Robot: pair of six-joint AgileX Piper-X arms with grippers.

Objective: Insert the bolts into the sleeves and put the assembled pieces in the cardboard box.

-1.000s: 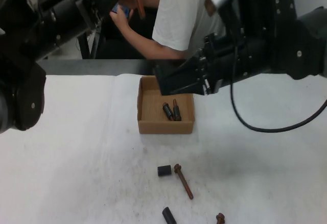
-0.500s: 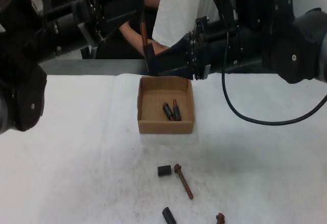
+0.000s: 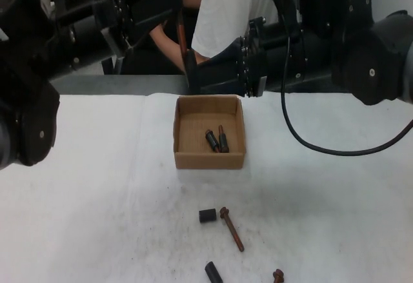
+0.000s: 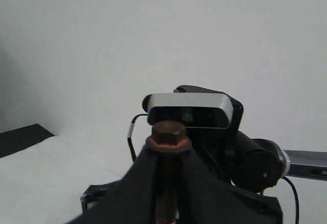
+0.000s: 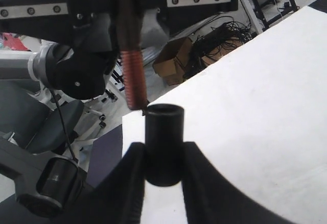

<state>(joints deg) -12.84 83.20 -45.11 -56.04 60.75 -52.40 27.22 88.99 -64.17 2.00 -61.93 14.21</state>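
Observation:
High above the far edge of the cardboard box (image 3: 210, 160), my left gripper (image 4: 167, 155) is shut on a rusty bolt (image 4: 168, 134), which hangs point down (image 3: 182, 38). My right gripper (image 5: 163, 157) is shut on a black sleeve (image 5: 163, 137), held with its mouth up (image 3: 190, 70). The bolt's threaded tip (image 5: 134, 83) sits just above the sleeve's rim, slightly to one side. Two assembled pieces (image 3: 217, 139) lie in the box. Nearer the front of the bench lie a loose sleeve (image 3: 207, 216), a loose bolt (image 3: 232, 229), a second sleeve (image 3: 213, 272) and a second bolt (image 3: 278, 274).
The bench has a white top (image 3: 90, 186), with open room left and right of the box. A person in a white shirt (image 3: 226, 12) stands behind the far edge. A black cable (image 3: 303, 138) loops down from the right arm.
The right gripper has lifted from over the box and swung back with its sleeve. The left gripper has brought the bolt down to meet the sleeve.

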